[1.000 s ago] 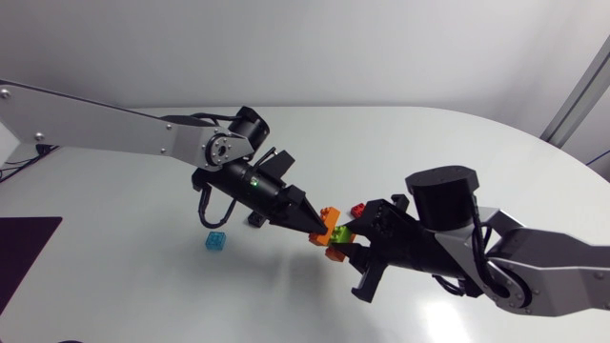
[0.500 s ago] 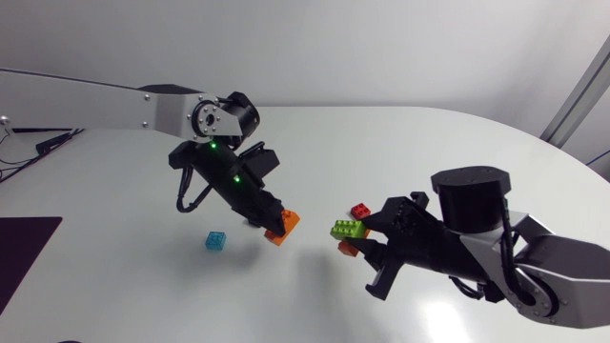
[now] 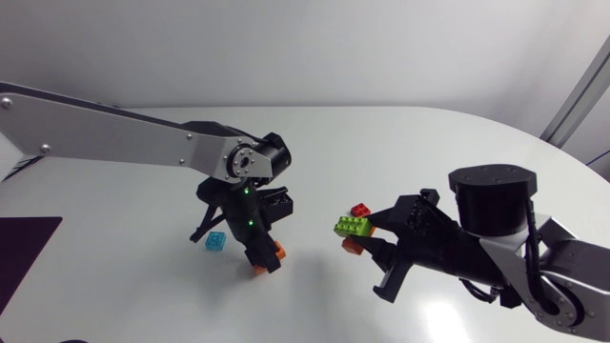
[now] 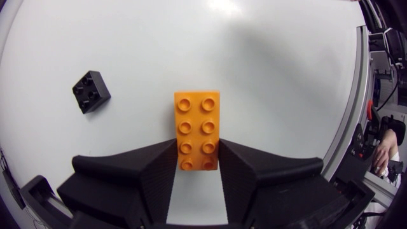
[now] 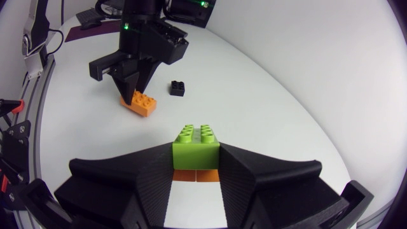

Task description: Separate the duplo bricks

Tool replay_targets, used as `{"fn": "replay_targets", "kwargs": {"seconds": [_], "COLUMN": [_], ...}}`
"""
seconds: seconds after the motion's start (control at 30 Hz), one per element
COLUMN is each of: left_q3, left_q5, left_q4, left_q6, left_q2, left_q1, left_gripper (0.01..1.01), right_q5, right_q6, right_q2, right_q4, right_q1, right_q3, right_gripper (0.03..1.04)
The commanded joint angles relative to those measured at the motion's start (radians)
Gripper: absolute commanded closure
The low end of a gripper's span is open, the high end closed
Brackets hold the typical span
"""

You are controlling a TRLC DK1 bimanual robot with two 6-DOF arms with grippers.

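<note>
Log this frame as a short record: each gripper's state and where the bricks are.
left gripper: shut on large orange brick, low at the table
right gripper: shut on green brick, small orange brick under it
black brick: loose on table, beside left gripper
blue brick: loose on table, near left gripper
red brick: by right gripper's tip

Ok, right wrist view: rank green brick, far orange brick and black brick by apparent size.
1. green brick, though it sits nearest the camera, so its lead is unsure
2. far orange brick
3. black brick, the smallest
</note>
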Motion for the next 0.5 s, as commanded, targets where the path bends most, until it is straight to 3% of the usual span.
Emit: {"fn": "replay_targets", "kwargs": {"seconds": [0.0,0.33,0.43,0.47], "left_q3": [-0.044,-0.107,-0.102,-0.099], "left_q5": [-0.008,-0.006,-0.006,-0.006], "left_q4": [0.005,0.077,0.077,0.074], "left_q6": [0.025,-0.017,-0.018,-0.018], "left_q2": [0.023,0.021,0.020,0.014], "left_q1": [-0.001,-0.058,-0.066,-0.064], "left_gripper": [0.811,0.792,0.620,0.515], "right_q5": [-0.001,-0.024,-0.040,-0.047], "right_q6": [-0.012,-0.012,-0.012,-0.012], "right_q2": [-0.019,-0.051,-0.057,-0.060], "right_q4": [-0.014,-0.037,-0.042,-0.046], "right_q1": [-0.008,-0.036,-0.050,-0.056], "right_q3": [-0.020,-0.022,-0.022,-0.020], "right_gripper": [0.70,0.70,0.70,0.70]}}
